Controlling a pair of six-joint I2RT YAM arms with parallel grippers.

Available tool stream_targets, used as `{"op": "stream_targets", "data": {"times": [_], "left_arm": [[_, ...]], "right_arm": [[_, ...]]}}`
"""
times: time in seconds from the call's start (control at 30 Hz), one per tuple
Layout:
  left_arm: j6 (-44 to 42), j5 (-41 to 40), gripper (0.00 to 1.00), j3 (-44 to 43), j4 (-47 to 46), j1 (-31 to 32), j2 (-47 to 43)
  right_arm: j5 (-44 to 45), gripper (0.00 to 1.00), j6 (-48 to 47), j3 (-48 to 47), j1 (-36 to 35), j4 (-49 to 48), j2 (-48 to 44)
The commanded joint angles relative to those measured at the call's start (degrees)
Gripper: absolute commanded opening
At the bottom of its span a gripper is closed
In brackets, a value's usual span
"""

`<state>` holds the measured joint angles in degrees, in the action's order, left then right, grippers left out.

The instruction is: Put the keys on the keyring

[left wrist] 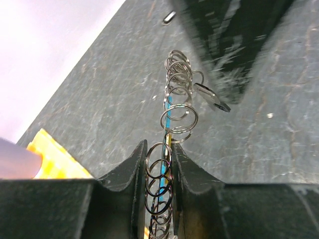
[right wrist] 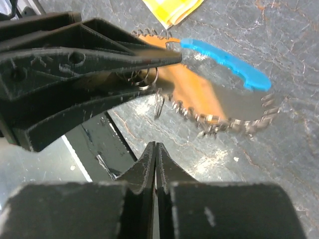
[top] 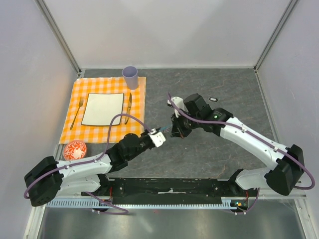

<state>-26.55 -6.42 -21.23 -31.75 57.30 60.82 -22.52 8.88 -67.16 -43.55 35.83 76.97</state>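
My left gripper (top: pixel 163 132) (left wrist: pixel 158 149) is shut on the keyring (left wrist: pixel 172 117), a chain of small metal rings with a blue plastic strip (right wrist: pixel 227 62). The loop (right wrist: pixel 224 122) hangs well above the dark table. A flat grey piece (left wrist: pixel 212 97) dangles from one of its rings, and a yellow-orange bit (left wrist: pixel 172 137) shows beside the blue strip. My right gripper (top: pixel 175 130) (right wrist: pixel 156 145) is shut with nothing between its fingers, just short of the loop. One black key with a white centre (top: pixel 214 99) (left wrist: pixel 169 17) lies alone on the table beyond.
At the back left lies an orange checked placemat (top: pixel 137 92) with a white plate (top: pixel 102 108), a fork (top: pixel 76 113) and a knife (top: pixel 128 107). A purple cup (top: pixel 130 77) stands at its far edge. A red patterned bowl (top: pixel 75 149) sits near the left arm.
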Motion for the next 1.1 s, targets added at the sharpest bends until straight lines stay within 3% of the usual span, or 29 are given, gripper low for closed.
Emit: {"op": "stream_targets", "data": {"times": [0.0,0.03,0.07,0.2,0.33,0.67,1.07], "left_arm": [[2.8,-4.9,0.02,-2.4,-6.6,-0.7,-0.6],[5.6,-4.7,0.02,-2.2,-7.3,-0.6,-0.7],[7.2,-4.4,0.02,-2.0,-8.2,-0.6,-0.8],[14.5,-3.7,0.02,-1.8,-11.1,-0.7,-0.4],[21.9,-3.4,0.02,-2.8,-11.3,-0.7,0.5],[30.7,-0.6,0.02,-5.3,-9.7,-0.7,1.5],[32.5,0.6,0.02,-6.3,-9.2,-0.7,2.0]], "right_arm": [[1.1,0.12,4.4,3.6,0.7,-6.0,-5.8],[2.1,0.25,5.8,4.7,0.6,-8.6,-7.0],[3.1,0.29,7.2,6.2,0.6,-11.4,-10.1],[6.2,0.33,12.3,15.9,0.6,-26.9,-16.9],[8.1,0.35,14.5,22.8,0.6,-35.4,-21.0],[7.0,0.36,11.9,31.4,0.2,-51.9,-22.1],[6.8,0.31,10.0,31.6,0.1,-54.6,-20.7]]}}
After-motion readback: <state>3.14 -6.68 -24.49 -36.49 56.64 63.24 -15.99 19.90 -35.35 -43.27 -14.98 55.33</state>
